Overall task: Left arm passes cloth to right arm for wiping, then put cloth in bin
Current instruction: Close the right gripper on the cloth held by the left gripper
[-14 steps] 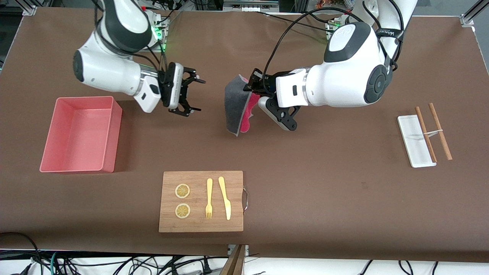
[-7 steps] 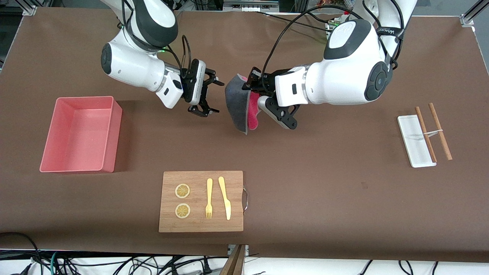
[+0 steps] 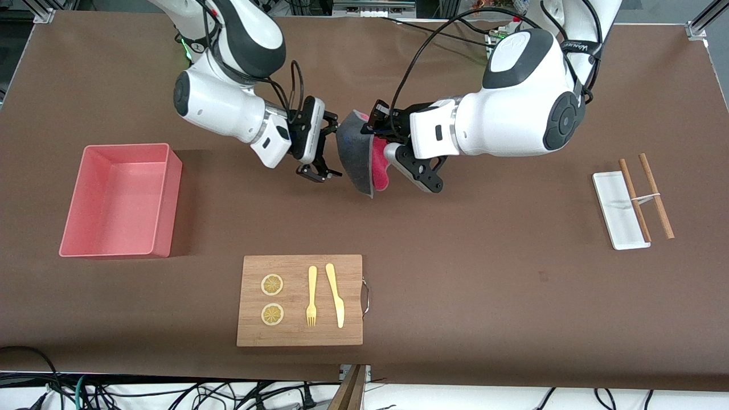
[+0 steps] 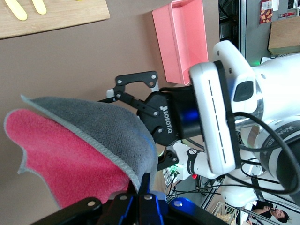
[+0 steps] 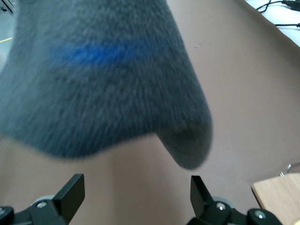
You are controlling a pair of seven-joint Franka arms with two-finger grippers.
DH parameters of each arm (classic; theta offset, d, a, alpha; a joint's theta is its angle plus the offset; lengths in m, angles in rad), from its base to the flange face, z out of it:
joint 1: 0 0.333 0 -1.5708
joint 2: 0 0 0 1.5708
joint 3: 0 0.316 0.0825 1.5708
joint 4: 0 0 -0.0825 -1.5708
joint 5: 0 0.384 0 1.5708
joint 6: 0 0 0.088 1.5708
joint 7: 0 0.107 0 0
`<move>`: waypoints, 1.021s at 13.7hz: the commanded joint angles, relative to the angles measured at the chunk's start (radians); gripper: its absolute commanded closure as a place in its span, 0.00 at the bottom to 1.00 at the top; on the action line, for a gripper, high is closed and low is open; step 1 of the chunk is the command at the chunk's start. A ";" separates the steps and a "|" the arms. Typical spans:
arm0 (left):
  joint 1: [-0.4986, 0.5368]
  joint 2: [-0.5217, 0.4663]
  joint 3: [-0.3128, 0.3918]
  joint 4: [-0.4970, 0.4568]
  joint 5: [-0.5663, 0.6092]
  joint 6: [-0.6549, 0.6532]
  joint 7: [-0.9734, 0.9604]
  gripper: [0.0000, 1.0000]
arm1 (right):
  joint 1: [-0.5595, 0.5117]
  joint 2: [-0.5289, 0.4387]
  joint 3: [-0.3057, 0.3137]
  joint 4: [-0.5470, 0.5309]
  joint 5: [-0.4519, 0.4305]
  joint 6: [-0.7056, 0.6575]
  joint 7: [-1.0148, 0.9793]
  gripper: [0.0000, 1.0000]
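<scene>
Grey-and-magenta cloth [image 3: 360, 162] dangles mid-air over the brown counter [image 3: 484, 256], pinched at its top edge by the left hand [image 3: 373, 126], with the right hand [image 3: 326, 149] spread wide right beside it. Left wrist view: fingertips [image 4: 144, 186] clamp the hem. Right wrist view: the cloth's grey face fills the gap ahead. If the left lets go early, I'd guess it drops well short of the pink bin [image 3: 119, 199].

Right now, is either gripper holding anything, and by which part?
The left gripper holds the cloth pinched by its top edge, hanging over the table. The right gripper, open beside the cloth, holds nothing.
</scene>
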 commanded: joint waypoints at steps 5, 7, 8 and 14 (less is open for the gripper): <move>-0.001 0.007 0.009 0.023 -0.020 -0.006 -0.011 1.00 | 0.052 0.118 -0.004 0.135 -0.079 0.039 0.099 0.00; -0.005 0.010 0.009 0.021 -0.020 -0.006 -0.012 1.00 | 0.054 0.129 -0.007 0.149 -0.095 0.059 0.106 0.00; -0.007 0.010 0.010 0.021 -0.020 -0.006 -0.012 1.00 | 0.054 0.140 -0.013 0.158 -0.119 0.074 0.128 0.00; 0.004 0.007 0.009 0.019 -0.019 -0.007 -0.012 1.00 | 0.055 0.143 -0.046 0.164 -0.158 0.090 0.163 0.00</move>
